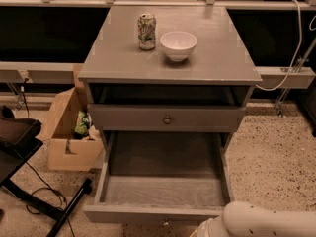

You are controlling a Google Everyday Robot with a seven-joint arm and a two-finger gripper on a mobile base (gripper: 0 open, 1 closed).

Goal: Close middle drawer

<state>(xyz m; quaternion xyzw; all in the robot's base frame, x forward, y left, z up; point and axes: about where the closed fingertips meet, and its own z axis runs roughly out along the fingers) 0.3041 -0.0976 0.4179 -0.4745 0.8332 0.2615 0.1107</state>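
The middle drawer (163, 191) is a long shallow grey box, pulled far out of the grey cabinet (123, 68) and empty. Its flat front (148, 214) lies at the bottom of the view, with a small knob (166, 223) just showing. Above it sits the uppermost drawer front (207, 118) with a round knob (167, 119). The lowest drawer is hidden under the open one. My gripper is out of view below the bottom edge. Only my white arm (266, 222) shows, at the bottom right beside the open drawer's front right corner.
A green can (146, 31) and a white bowl (178, 44) stand on the cabinet top. An open cardboard box (66, 132) with items sits on the floor to the left. A black stand with cables (29, 172) is at the far left. Speckled floor (276, 157) lies to the right.
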